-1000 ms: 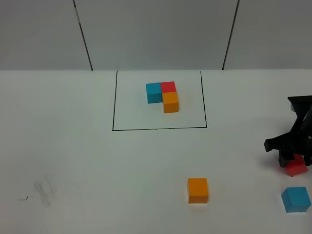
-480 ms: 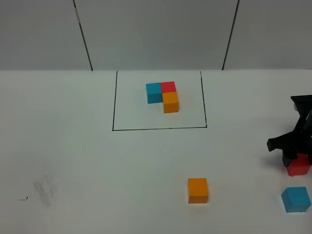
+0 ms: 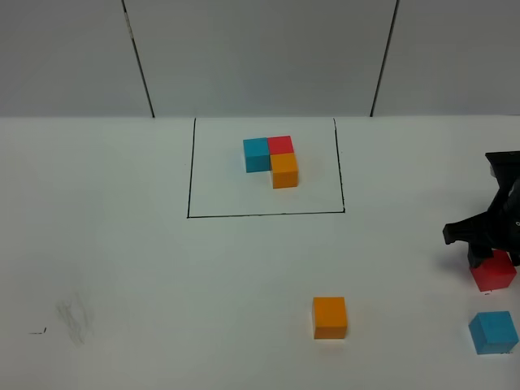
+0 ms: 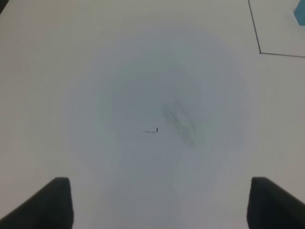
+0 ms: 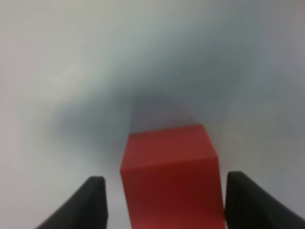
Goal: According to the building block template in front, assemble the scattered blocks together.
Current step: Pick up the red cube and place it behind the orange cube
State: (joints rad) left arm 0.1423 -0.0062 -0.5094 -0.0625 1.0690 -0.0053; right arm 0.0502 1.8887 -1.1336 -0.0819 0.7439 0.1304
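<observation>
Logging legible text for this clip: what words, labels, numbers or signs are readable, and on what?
No readable word, label, brand or number in any view.
Template trio, red cube, orange cube, blue cube: plain faces, nothing printed.
Table: only a black drawn outline, a grey smudge and a tiny dark tick mark beside it, too small to read as a character.

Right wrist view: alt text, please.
A red cube rests on the white table between the two black fingertips of the slightly open right gripper, with a narrow gap visible beside it. The picture is blurry.
</observation>
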